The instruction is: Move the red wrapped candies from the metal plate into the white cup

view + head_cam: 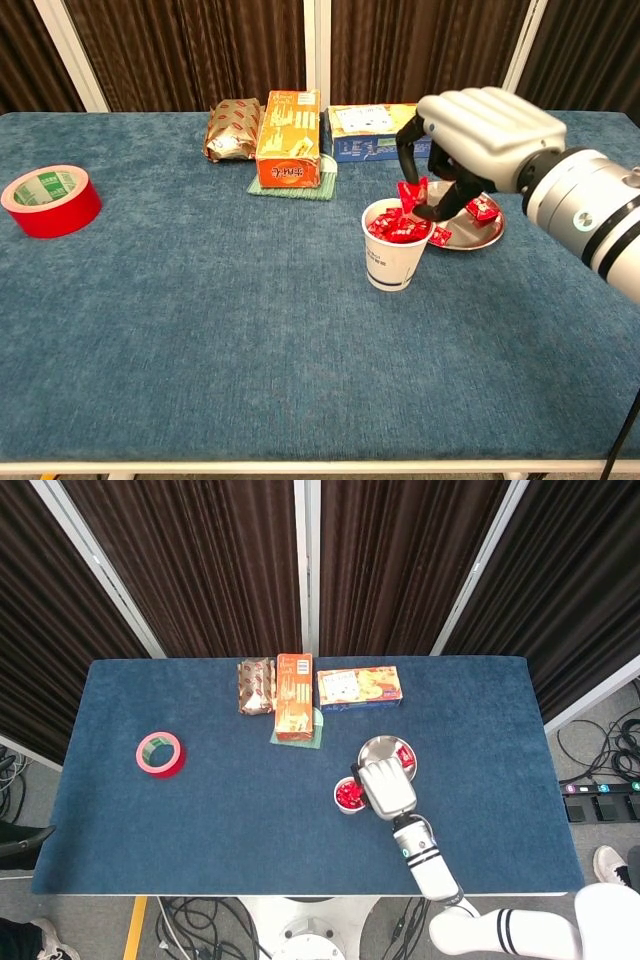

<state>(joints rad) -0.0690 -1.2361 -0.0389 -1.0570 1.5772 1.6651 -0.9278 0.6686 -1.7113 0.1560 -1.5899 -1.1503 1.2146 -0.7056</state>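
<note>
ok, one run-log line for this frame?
phase: drop | right hand: pinches red wrapped candy over white paper cup | round metal plate: candies remain | left hand: not in view

Illumination is bright, even and diffuse, apparently from overhead. Shadows on the blue table (pixel 200 810) are soft and short. The metal plate (pixel 470 232) shows mild glare. Both views are sharp, without motion blur. The curtains (pixel 200 560) render dark with little detail.
</note>
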